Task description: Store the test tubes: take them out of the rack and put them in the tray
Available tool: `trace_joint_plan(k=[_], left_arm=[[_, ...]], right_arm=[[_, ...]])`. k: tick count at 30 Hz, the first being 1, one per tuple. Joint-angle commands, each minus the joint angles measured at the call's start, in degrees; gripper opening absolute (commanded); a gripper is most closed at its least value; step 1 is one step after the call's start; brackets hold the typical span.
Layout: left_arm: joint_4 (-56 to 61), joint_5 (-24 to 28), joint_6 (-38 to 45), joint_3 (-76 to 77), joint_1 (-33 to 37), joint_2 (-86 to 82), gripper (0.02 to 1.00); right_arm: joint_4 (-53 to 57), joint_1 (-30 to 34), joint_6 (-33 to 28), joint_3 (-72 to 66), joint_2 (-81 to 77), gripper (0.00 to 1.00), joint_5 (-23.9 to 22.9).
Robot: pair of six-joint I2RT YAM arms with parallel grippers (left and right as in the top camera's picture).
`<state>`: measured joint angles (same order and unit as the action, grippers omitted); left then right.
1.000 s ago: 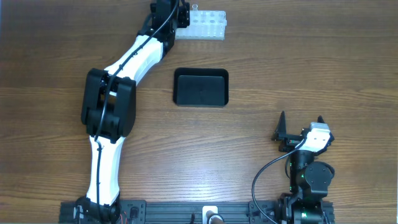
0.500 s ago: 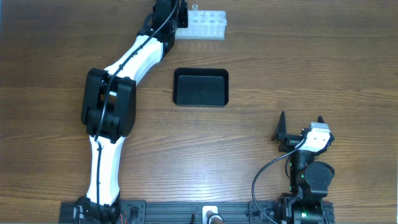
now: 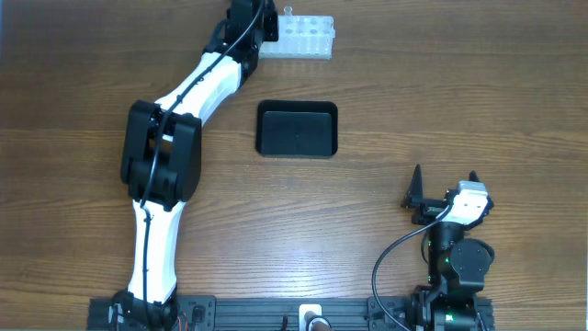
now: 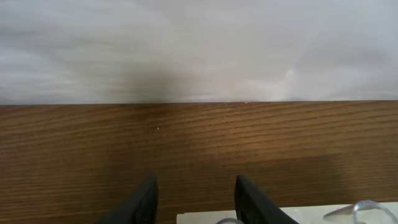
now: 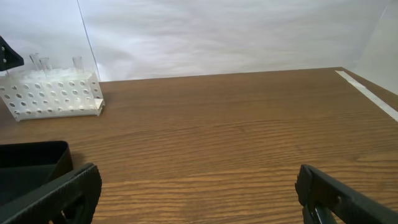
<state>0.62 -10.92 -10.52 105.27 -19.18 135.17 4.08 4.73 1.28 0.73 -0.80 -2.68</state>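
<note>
The clear test tube rack (image 3: 297, 39) stands at the far edge of the table, with a few glass tubes (image 5: 77, 62) upright in it. My left gripper (image 3: 264, 22) is at the rack's left end, fingers (image 4: 145, 200) apart and open just over the rack's top edge (image 4: 273, 218); a tube rim (image 4: 367, 208) shows off to one side. The black tray (image 3: 297, 129) lies in the middle of the table, nothing in it. My right gripper (image 3: 446, 187) hangs open near its base, far from the rack (image 5: 53, 94) and tray (image 5: 31, 163).
The wooden table (image 3: 459, 92) is bare to the right of the rack and tray. A white wall (image 5: 217, 31) rises right behind the table's far edge. A pale tape strip (image 5: 370, 93) marks the table's right side.
</note>
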Motion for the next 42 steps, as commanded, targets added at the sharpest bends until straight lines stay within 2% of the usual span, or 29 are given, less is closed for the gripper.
trace_joint_plan(k=[1, 6, 9, 21, 32, 42], left_arm=[[0.33, 0.87, -0.17, 1.25, -0.22, 1.9, 0.382], [1.27, 1.07, 0.37, 1.25, -0.57, 2.43, 0.338], [1.6, 1.22, 1.29, 1.25, -0.87, 2.64, 0.266], [2.23, 1.22, 1.29, 1.27, -0.83, 2.62, 0.165], [3.13, -0.2, 2.89, 1.57, -0.79, 0.04, 0.139], [3.82, -1.75, 5.88, 1.57, -0.81, -17.03, 0.128]], right_arm=[[0.0, 0.17, -0.07, -0.44, 0.52, 0.993, 0.07], [0.0, 0.17, -0.07, -0.44, 0.5, 0.993, 0.07], [0.0, 0.17, -0.07, -0.44, 0.5, 0.993, 0.07], [0.0, 0.17, -0.07, -0.44, 0.52, 0.993, 0.07], [0.0, 0.17, -0.07, -0.44, 0.52, 0.993, 0.07], [0.0, 0.17, -0.07, -0.44, 0.52, 0.993, 0.07]])
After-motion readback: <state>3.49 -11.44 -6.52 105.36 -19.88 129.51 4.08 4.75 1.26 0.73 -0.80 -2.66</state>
